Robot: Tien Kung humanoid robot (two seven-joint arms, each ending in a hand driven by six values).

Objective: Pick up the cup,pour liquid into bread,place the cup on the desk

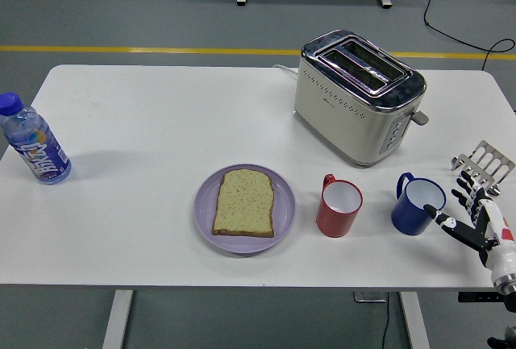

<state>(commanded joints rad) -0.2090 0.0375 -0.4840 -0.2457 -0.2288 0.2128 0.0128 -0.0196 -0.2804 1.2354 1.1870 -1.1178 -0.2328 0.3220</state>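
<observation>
Two cups: a glossy blue ceramic mug (418, 205) and a red mug with a white inside (339, 207) stand side by side near the table's front, handles at about 11 o'clock.
Right hand: the robot's black-and-white five-fingered hand (476, 216) sits at the blue mug's 4 o'clock, fingers spread and empty, one fingertip (438, 217) just beside its wall, likely lining up a grasp.
Bread: an untoasted slice (244, 201) lies flat on a round lilac plate (206, 218) at the red mug's 9 o'clock, close enough for a short pour.
Behind: a cream-and-chrome two-slot toaster (359, 95) at 12 o'clock.
Far left: a clear plastic bottle with a blue cap (33, 140).
</observation>
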